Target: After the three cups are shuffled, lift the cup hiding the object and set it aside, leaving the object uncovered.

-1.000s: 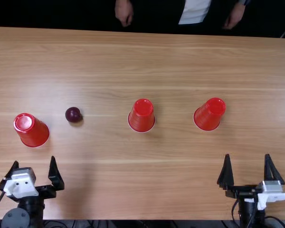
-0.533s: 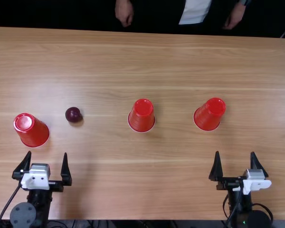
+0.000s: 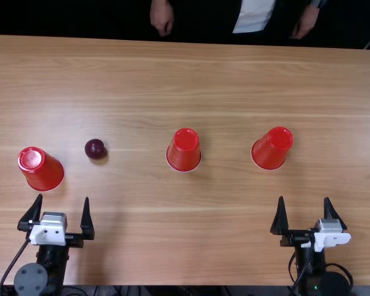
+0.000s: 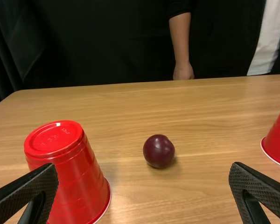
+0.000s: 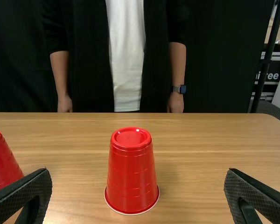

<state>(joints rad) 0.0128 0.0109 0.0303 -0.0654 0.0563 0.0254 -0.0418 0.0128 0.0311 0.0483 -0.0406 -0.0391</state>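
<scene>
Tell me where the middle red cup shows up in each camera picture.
Top view: the middle cup stands centrally, between the ball and the right cup.
Left wrist view: cut off at the border, beyond the ball from the left cup.
Right wrist view: cut off at the border, beside the right cup.
Shared landmark: the table's far edge.

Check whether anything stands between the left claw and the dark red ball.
Nothing visible does. Bare table lies between the open left claw and the ball. The nearest upside-down red cup stands beside that line, apart from the ball.
</scene>
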